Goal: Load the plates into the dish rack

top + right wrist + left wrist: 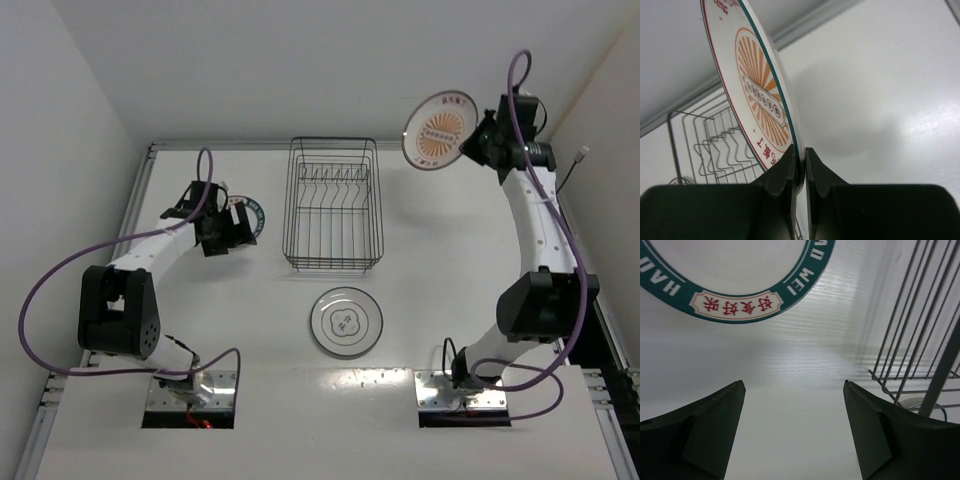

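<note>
Orange sunburst rays, a teal edge and red lettering mark the white plate (760, 107) that the right gripper (800, 155) pinches by its rim, fingers pressed against both faces. It is held tilted, almost on edge, in the air above the table (440, 260), just beyond the far right corner of the dish rack (333, 268), a dark wire basket with a row of upright prongs. The left gripper (793, 385) hangs low over the table with its jaws spread wide. Just ahead of it lies the teal-banded plate (805, 285), flat, left of the rack, with white letters and a cream label of red characters. A pale grey plate (346, 322) with thin rings lies flat near the rack's near side.
</note>
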